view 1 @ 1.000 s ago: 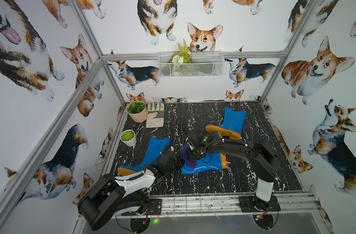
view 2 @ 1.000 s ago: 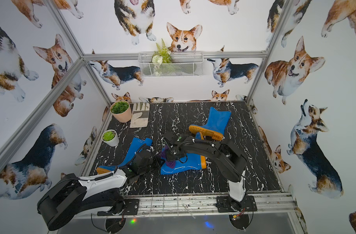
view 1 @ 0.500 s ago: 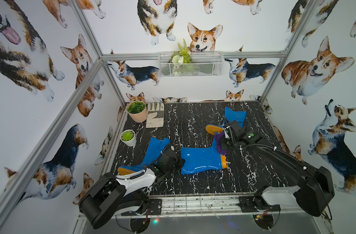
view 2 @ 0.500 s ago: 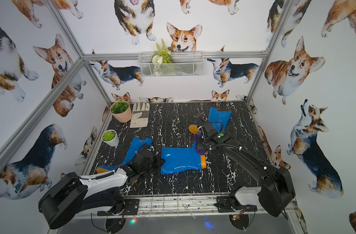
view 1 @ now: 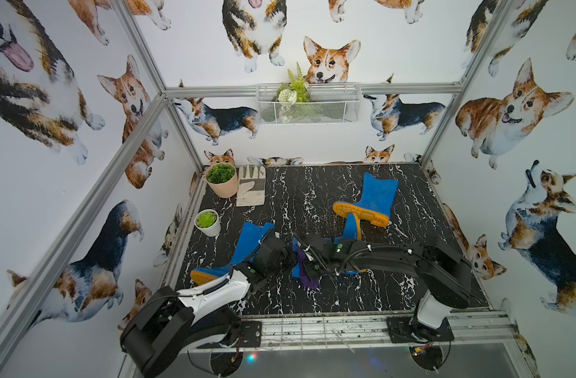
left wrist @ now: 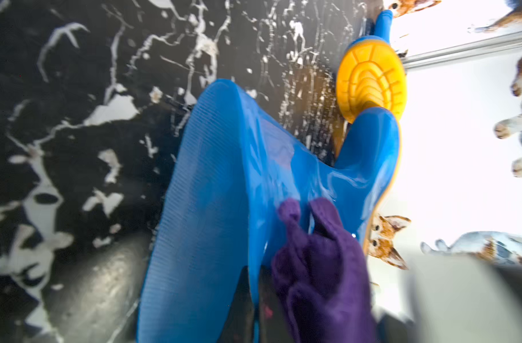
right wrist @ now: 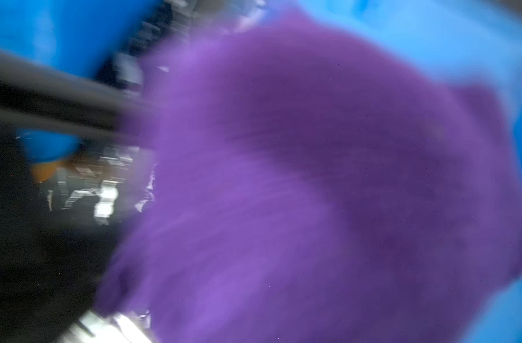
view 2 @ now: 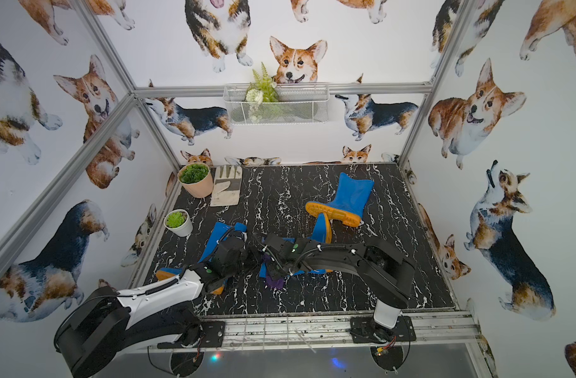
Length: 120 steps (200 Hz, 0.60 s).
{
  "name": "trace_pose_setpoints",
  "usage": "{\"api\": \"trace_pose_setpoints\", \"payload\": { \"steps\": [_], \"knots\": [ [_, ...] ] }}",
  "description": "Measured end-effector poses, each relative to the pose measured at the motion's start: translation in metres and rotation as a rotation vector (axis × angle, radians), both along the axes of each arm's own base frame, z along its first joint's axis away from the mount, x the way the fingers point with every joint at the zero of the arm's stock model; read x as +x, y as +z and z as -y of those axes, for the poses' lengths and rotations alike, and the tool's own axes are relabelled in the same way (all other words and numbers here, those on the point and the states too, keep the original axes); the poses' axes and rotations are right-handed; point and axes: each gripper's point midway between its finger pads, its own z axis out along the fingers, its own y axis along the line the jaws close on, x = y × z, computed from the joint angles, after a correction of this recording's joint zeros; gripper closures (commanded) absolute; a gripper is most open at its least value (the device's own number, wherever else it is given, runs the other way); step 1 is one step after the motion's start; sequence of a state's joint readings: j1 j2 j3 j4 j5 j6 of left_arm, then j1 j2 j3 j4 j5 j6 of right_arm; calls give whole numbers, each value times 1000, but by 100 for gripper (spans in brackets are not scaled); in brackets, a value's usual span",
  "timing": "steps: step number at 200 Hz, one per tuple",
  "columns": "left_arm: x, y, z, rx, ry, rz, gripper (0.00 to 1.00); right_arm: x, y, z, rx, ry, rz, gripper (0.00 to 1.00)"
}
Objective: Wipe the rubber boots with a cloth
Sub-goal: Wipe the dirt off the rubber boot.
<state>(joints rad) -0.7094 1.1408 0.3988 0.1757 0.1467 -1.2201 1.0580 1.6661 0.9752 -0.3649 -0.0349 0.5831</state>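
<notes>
Left tool [left wrist: 254, 277] was clamped on the shaft rim of one boot [left wrist: 218, 193]. This boot lay on the table [view 1: 312, 193], stretching away from that tool with its foot farthest off. Right tool [view 1: 307, 263] was closed on the cloth [view 1: 309, 280], which was bunched against the same shaft just beside the left tool.

We judged the wipe of this boot under way at the shaft end, with foot and sole probably left to do. A second boot [view 1: 247, 243] lay partly under the left tool's wrist. A third boot [view 1: 376, 196] lay well beyond both tools. We could not tell whether either had been wiped.

Materials:
- Boots: glossy blue rubber, shaft finely ribbed, soles orange-yellow with moulded tread.
- Cloth: soft, fuzzy, dark purple, hanging in loose folds.
</notes>
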Motion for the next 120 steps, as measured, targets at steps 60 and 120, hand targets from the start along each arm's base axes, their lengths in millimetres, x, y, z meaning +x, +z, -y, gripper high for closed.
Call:
{"api": "trace_pose_setpoints", "payload": {
  "steps": [60,120],
  "knots": [
    [5,23,11,-39,-41,4,100,17,47,163,97,-416,94,100],
    [18,44,24,-54,-56,29,100,-4,75,80,111,-161,161,100]
  ]
}}
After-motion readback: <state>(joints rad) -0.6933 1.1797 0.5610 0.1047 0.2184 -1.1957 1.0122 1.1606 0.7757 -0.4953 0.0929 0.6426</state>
